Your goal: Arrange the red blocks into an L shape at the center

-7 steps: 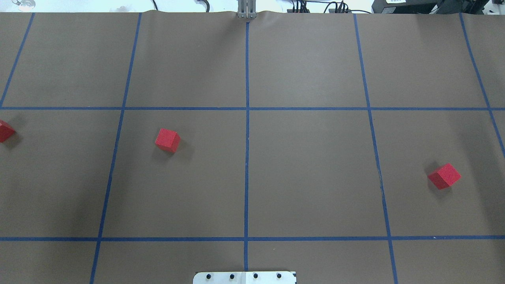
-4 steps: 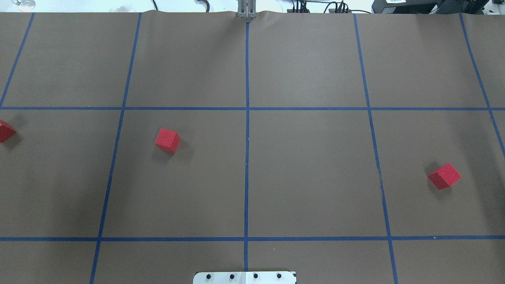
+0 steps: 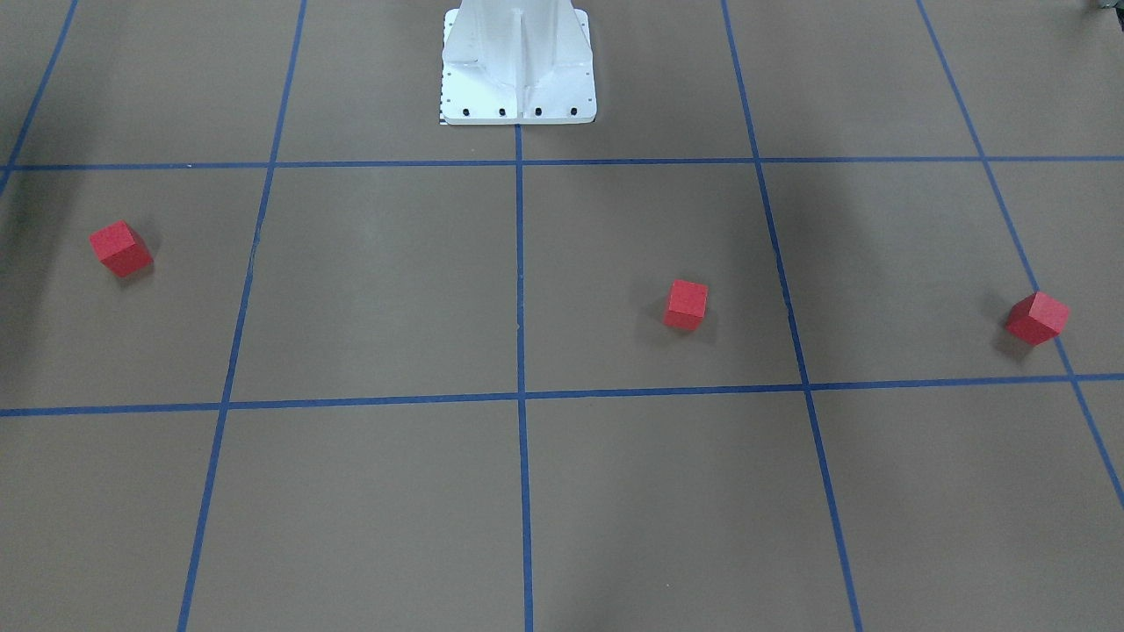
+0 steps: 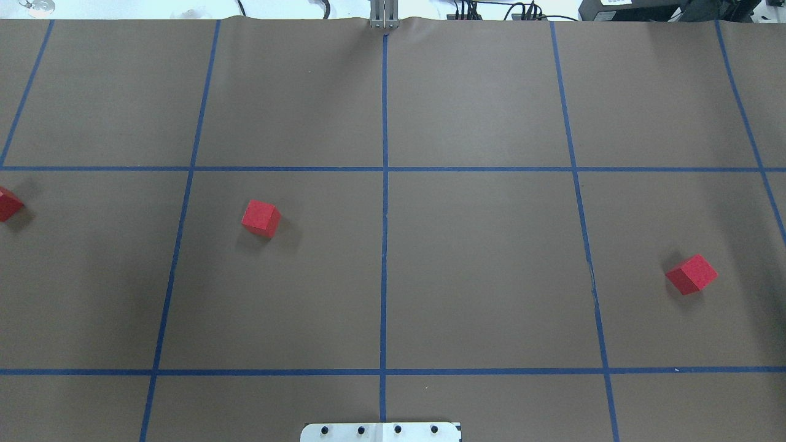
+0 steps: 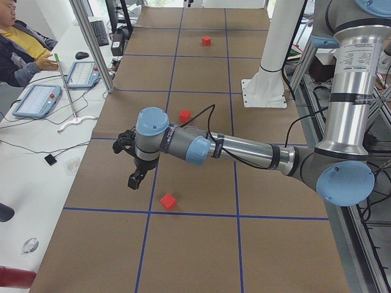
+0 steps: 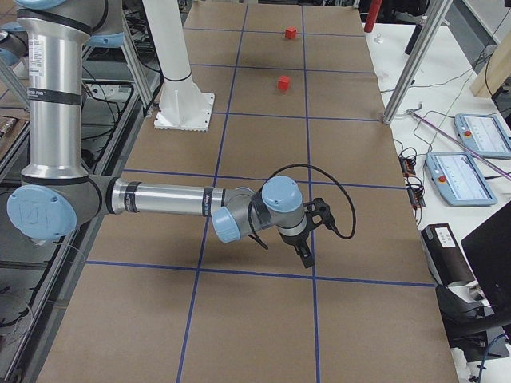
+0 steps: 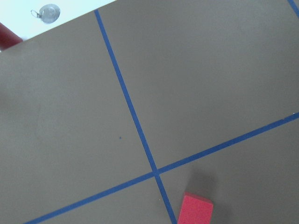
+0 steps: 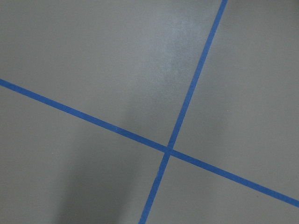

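Three red blocks lie apart on the brown surface. In the overhead view one block is left of the center line, one is far right, and one is cut off by the left edge. My left gripper shows only in the exterior left view, hanging above the table just beyond the nearest block. It is open. My right gripper shows only in the exterior right view, and it is open. The left wrist view shows a block at its bottom edge.
The white robot base stands at the near middle edge of the table. An operator sits beside the table's far side with tablets and a metal post.
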Controlling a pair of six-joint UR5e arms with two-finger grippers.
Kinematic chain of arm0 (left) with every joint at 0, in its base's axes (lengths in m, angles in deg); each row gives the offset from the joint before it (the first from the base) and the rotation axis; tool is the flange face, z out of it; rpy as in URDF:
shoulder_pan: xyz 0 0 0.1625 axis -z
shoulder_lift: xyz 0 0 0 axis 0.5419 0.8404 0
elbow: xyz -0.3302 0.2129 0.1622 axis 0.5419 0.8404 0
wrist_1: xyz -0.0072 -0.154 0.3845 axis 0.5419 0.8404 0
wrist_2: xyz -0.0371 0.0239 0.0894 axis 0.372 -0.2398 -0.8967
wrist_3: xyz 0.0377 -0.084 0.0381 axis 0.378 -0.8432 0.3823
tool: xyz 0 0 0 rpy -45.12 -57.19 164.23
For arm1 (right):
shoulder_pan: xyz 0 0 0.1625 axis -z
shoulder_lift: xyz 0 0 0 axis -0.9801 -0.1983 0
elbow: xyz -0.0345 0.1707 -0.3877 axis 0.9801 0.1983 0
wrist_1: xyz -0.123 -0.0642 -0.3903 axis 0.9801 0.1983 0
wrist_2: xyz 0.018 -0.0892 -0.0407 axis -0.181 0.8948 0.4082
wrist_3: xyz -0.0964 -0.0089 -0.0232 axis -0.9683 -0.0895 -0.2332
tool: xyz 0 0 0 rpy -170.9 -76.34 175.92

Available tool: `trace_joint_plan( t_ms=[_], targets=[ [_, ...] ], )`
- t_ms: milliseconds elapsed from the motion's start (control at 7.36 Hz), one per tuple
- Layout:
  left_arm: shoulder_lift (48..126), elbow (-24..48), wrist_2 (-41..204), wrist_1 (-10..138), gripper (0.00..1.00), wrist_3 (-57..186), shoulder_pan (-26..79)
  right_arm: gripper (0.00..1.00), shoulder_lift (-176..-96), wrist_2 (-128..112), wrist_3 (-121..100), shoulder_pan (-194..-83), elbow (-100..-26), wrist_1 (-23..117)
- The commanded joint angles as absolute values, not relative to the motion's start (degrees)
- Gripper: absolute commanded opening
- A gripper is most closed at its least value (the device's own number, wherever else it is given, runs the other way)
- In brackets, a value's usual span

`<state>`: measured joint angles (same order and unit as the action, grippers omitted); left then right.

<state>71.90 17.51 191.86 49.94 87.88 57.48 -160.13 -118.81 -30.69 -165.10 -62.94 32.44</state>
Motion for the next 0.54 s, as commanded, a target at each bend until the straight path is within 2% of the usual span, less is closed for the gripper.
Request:
trace_joint_plan(
  t_ms=[0,136,408],
  targets=[
    [72.3,17.3,192.0,51.6,1.0,87.8,57.5,0.99,-159.0,-122.5,-29.4,-158.1,-63.9,27.3],
    [70.6,16.9,191.9,55.0,1.0,87.9,57.1,0.99,-159.2,-126.0,-21.4,-153.6,-65.3,26.1],
    [70.5,16.1,191.9,56.5,1.0,87.8,56.4,0.97,-164.2,-122.2,-9.1,-143.1,-73.9,24.9]
  ],
)
